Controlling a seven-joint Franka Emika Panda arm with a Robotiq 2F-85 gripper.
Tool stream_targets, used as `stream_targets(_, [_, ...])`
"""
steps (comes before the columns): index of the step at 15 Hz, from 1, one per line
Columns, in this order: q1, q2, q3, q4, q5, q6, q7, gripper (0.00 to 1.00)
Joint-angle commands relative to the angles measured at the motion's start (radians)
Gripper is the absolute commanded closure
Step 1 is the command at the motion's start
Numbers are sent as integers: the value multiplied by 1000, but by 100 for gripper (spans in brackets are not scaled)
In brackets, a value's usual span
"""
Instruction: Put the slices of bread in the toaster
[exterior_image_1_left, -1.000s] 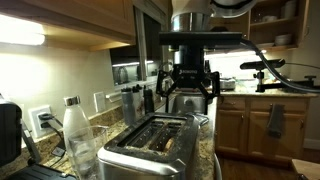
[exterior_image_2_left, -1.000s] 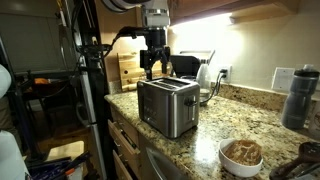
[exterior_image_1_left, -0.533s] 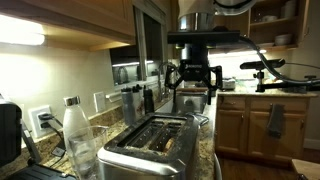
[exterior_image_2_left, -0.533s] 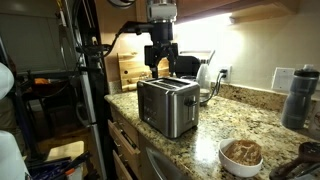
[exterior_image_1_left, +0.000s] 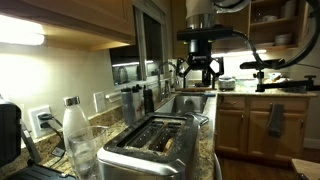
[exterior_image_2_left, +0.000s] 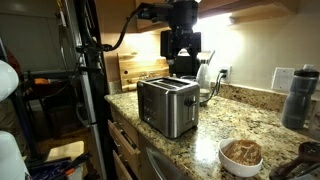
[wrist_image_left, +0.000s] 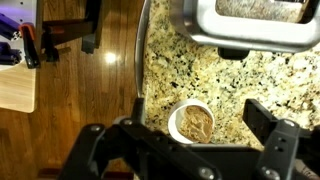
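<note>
Step in hand: likely the move toward the piece in the bowl; the gripper (exterior_image_1_left: 200, 71) hung clear above the counter by the bowl, carrying nothing.
Toaster place: low centre in both exterior views, on the speckled stone counter (exterior_image_2_left: 255, 118); along the top edge of the wrist view.
Slices of bread: a tan-brown surface (wrist_image_left: 258, 8) filled the slot seen in the wrist view, and a brownish patch showed in a slot in an exterior view (exterior_image_1_left: 166, 143). How many slices sat inside could not be told.
Loose bread: what looked like a piece sat in the white bowl on the counter.
Gripper opening: jaws spread wide, both fingers apart at the bottom of the wrist view, nothing between them.
Gripper contact: none; well above the counter, in the upper middle of both exterior views.
Nearby things: a bowl (exterior_image_2_left: 242, 154) of brownish contents at lower right of the counter; a clear bottle (exterior_image_1_left: 75, 128) at lower left of the frame, beside the toaster.
Next move, as a judgement: if the piece in the bowl was bread for the toaster, it had to be picked up first; otherwise a check that the bread sat fully down in the slots.
</note>
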Motion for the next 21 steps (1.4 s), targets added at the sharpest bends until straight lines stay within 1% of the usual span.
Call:
stream_targets(1, [-23,89,-31,102,-26,-53,-33,0])
stream_targets(5, [-24,196,-62,185,-34,-64,-56,0])
stream_targets(9, [-18,275,-90,231,-32,-69,-65,0])
stream_targets(21, [-11,414,-131,268,-21,-63,-77,0])
